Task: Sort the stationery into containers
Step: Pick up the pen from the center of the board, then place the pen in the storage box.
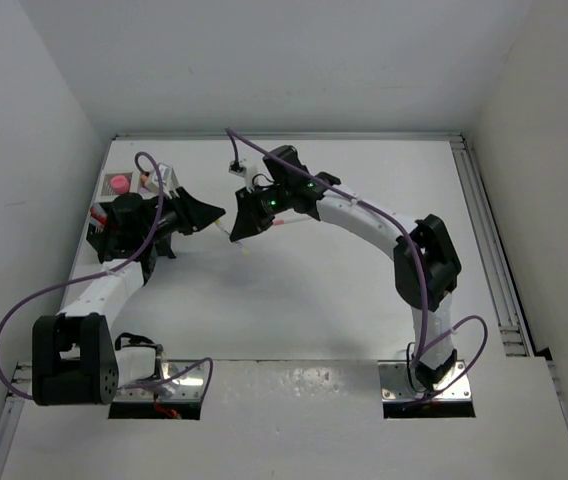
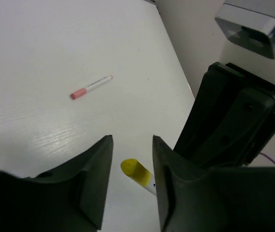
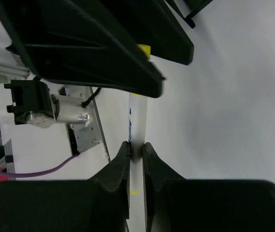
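Observation:
My right gripper [image 3: 136, 143] is shut on a white marker [image 3: 138, 121] with a yellow cap [image 3: 144, 49] and holds it above the table. The capped end [image 2: 136, 172] sits between the fingers of my left gripper [image 2: 131, 137], which is open and not touching it. In the top view the two grippers meet at centre left, the left [image 1: 214, 214] facing the right [image 1: 237, 231]. A white pen with a pink cap [image 2: 91, 87] lies on the table. The black organizer [image 1: 104, 222] and the white bin [image 1: 161, 180] stand at the far left, partly hidden by the left arm.
A pink piece [image 1: 119, 184] sits in the white bin. A small white connector [image 1: 234, 166] is fixed on top of my right gripper. Walls close in on the left, back and right. A metal rail [image 1: 489, 240] runs along the right edge.

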Controlling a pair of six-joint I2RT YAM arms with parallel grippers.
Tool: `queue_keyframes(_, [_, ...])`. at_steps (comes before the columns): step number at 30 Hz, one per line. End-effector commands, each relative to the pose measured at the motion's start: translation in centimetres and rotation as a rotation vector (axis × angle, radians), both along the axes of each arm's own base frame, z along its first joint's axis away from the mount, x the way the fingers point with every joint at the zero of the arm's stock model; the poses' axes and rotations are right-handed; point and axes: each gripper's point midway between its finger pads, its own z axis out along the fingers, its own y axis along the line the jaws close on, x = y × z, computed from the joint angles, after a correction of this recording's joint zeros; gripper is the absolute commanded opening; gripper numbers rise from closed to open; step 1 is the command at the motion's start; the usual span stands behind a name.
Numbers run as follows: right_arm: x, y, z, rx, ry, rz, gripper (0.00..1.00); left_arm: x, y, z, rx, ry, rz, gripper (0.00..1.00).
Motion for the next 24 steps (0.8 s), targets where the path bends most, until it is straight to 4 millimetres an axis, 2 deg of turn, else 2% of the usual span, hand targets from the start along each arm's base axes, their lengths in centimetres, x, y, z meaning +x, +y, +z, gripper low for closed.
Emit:
queue_keyframes(1, [-0.2, 1.1, 5.2, 0.105, -0.075, 0.025, 0.0, 0.8, -0.1, 2.3, -0.01, -0.06, -0.003, 0.41])
queue_keyframes(3, [-0.1, 1.2, 5.4, 0.11, -0.081, 0.025, 0.0, 0.9, 0.1, 2.5, -0.016, -0.056, 0.001, 0.3])
queue_keyframes(6, [-0.1, 1.3, 5.7, 0.116, -0.085, 0.024, 0.0, 0.9, 0.4, 2.9, -0.028, -0.053, 0.004, 0.08])
queue_keyframes(8, [-0.1, 1.3, 5.7, 0.117, -0.085, 0.023, 0.0, 0.8, 0.8, 3.3, -0.035, -0.058, 0.006, 0.0])
queue_keyframes(9, [0.0, 1.3, 5.8, 0.115, -0.081, 0.018, 0.06, 0.9, 0.9, 3.5, -0.034, -0.062, 0.009, 0.0])
queue_keyframes(10, [0.3, 0.9, 5.7, 0.11, -0.079, 0.007, 0.19, 1.3, 1.8, 4.3, -0.021, -0.088, 0.03, 0.0])
queue_keyframes(12, [1.3, 0.0, 5.5, 0.099, -0.073, -0.023, 0.54, 1.9, 3.3, 4.8, 0.012, -0.097, 0.073, 0.0])
queue_keyframes(13, [1.8, -0.5, 5.6, 0.096, -0.076, -0.041, 0.58, 2.8, 4.9, 6.4, 0.078, -0.168, 0.112, 0.0])
queue_keyframes(14, [2.3, -1.2, 5.1, 0.085, -0.077, -0.058, 0.6, 3.2, 6.4, 6.2, 0.124, -0.146, 0.169, 0.0])
queue_keyframes(15, [3.4, -2.2, 5.0, 0.08, -0.086, -0.083, 0.61, 3.6, 7.5, 6.9, 0.175, -0.171, 0.21, 0.0])
queue_keyframes(16, [4.0, -3.0, 4.5, 0.063, -0.102, -0.103, 0.61, 4.4, 9.6, 9.2, 0.303, -0.269, 0.269, 0.0])
queue_keyframes(17, [4.7, -3.7, 4.0, 0.041, -0.147, -0.108, 0.61, 5.4, 12.3, 9.7, 0.4, -0.273, 0.402, 0.0])
queue_keyframes(19, [5.9, -5.4, 2.7, -0.027, -0.191, -0.134, 0.61, 5.2, 15.2, 10.2, 0.564, -0.269, 0.519, 0.0])
queue_keyframes(20, [6.8, -6.5, 1.5, -0.098, -0.251, -0.143, 0.61, 5.2, 17.3, 10.7, 0.622, -0.275, 0.618, 0.0])
queue_keyframes(22, [7.8, -7.8, 0.3, -0.179, -0.309, -0.153, 0.61, 4.5, 19.4, 10.6, 0.712, -0.28, 0.692, 0.0])
queue_keyframes(24, [9.0, -9.3, -1.3, -0.279, -0.405, -0.137, 0.6, 4.5, 20.4, 10.5, 0.753, -0.299, 0.731, 0.0])
